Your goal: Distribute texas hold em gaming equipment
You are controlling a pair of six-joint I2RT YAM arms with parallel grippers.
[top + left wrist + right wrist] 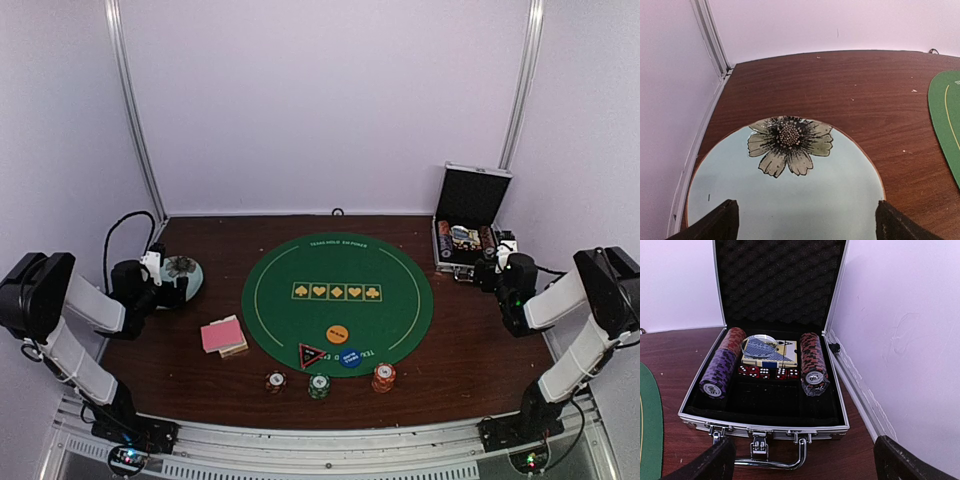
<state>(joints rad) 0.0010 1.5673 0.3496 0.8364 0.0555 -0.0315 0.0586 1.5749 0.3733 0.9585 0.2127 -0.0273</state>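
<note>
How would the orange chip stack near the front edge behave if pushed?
The orange chip stack probably shears or topples, being several loose chips high. Standing on bare wood table, off the green mat, it may slide.

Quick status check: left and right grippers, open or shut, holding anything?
Left gripper: open, holding nothing, at the blue dish.
Right gripper: open, holding nothing, facing the open metal case.

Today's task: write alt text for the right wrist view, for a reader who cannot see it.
An open metal case with a black foam-lined lid sits on a brown table beside a white wall. Inside lie rolls of poker chips, a card deck and red dice. The right gripper, open, shows at the bottom corners.
</note>
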